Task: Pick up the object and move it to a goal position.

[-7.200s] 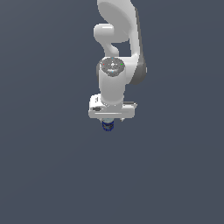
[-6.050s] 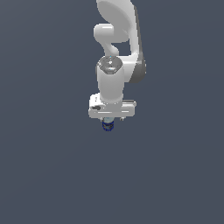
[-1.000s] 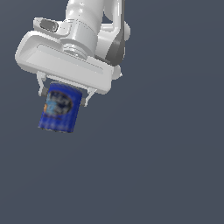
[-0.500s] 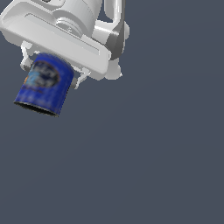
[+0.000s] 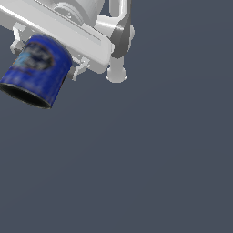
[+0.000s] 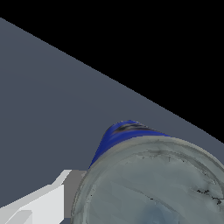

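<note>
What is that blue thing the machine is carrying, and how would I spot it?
Find the big white arm at the top of the exterior view and follow it down to its pincer. Clamped there is a small dark blue can, tilted, with a blurry pale label and a dark rim. It is the only coloured thing against the plain grey background.

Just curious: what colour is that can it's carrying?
Dark blue can with a blurry pale label; clearest in the exterior view.
</note>
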Action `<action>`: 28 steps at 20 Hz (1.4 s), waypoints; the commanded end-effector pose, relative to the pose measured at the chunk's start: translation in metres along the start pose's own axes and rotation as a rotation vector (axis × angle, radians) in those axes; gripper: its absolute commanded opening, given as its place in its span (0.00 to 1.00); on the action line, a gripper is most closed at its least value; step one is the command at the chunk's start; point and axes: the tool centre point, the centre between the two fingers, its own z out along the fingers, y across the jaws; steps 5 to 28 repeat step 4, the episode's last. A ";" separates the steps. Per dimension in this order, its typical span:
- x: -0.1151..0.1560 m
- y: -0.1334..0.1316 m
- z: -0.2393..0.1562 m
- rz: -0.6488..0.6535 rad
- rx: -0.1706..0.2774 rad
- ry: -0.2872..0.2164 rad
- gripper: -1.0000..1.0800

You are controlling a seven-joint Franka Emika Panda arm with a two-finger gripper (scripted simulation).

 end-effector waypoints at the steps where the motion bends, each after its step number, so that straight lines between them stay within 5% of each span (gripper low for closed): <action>1: 0.004 0.004 -0.003 0.003 -0.008 0.012 0.00; 28: 0.005 0.004 -0.003 0.003 -0.009 0.014 0.00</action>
